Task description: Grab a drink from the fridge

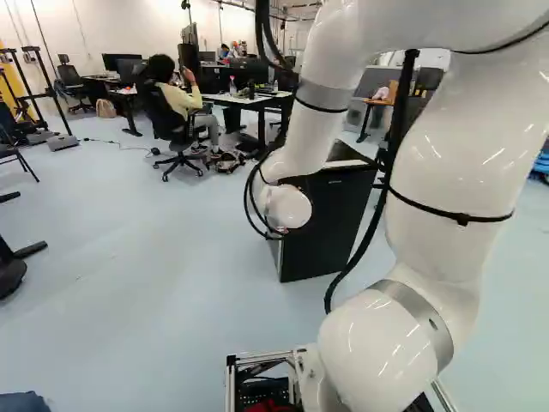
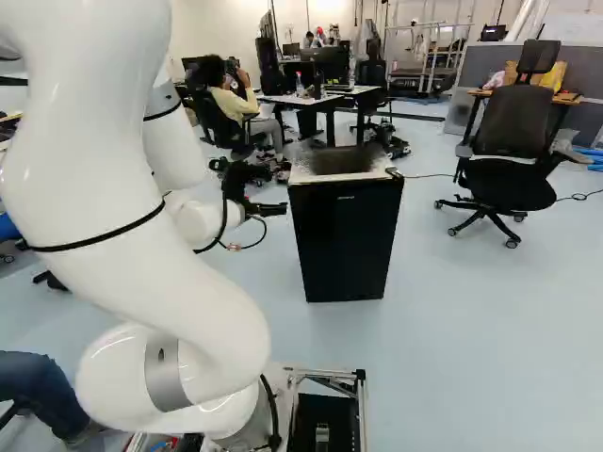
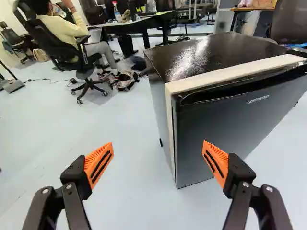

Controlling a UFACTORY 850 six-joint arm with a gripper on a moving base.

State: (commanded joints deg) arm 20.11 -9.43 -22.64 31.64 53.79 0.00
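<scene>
Wrist view's got the gripper (image 2: 283,209) with jaws spread wide, black fridge (image 3: 211,52) ahead, more toward one jaw, near corner between them. Door (image 3: 244,115)'s shut, so yeah, that's in the way. Desk (image 3: 139,22) and office chair (image 3: 53,43) sit way past the jaws.

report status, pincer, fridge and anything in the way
Pincer open, holding nothing. Fridge ahead, door shut. No drink near the pincer. No obstacle seen between pincer and fridge.
</scene>
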